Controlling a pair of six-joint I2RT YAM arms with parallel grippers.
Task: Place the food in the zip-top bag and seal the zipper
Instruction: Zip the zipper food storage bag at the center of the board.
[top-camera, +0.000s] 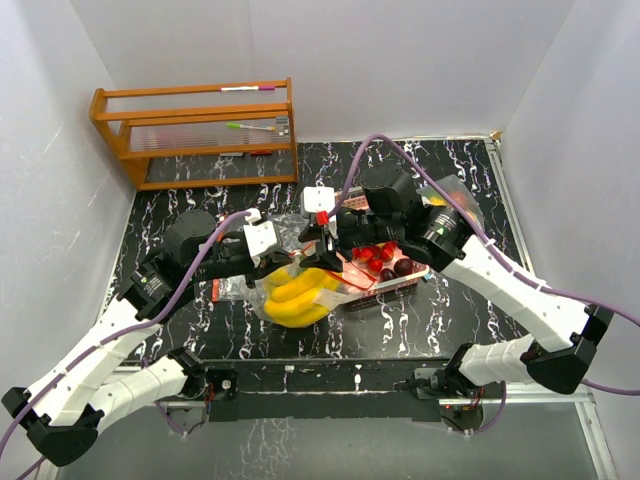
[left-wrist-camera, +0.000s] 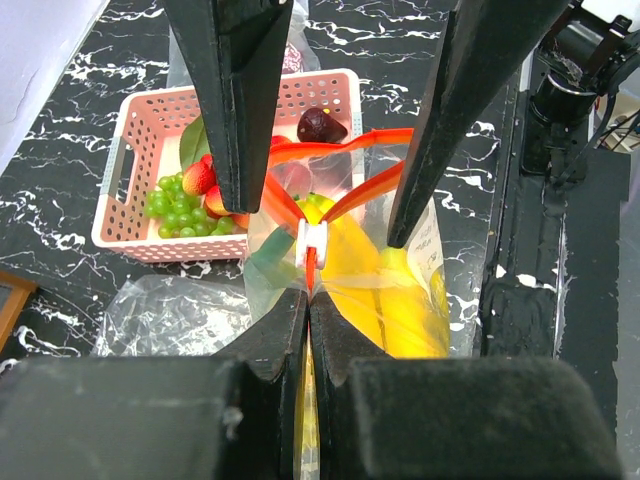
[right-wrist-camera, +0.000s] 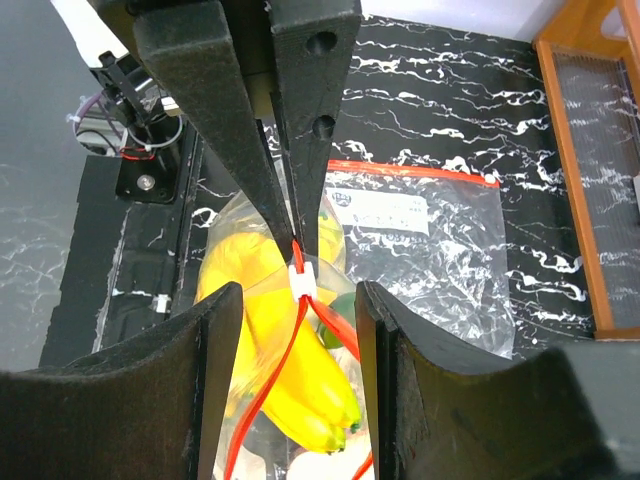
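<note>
Plastic this limp slips, so our left gripper (left-wrist-camera: 307, 300) clamps the bag (left-wrist-camera: 385, 300) by its stiff zipper (left-wrist-camera: 365, 191), while our right gripper (right-wrist-camera: 298, 295) straddles the slider (left-wrist-camera: 313, 238), jaws apart.

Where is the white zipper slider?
The white slider sits mid-frame in the left wrist view, on the red zipper of the zip-top bag, just beyond the shut left gripper, short of the pink basket.

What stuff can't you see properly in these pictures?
Top view: the white slider of the bag, hidden under the two arms.
Left wrist view: part of the pink tray, behind a finger of the right gripper.
Right wrist view: the bag's lower part, cut off by the bottom edge.
</note>
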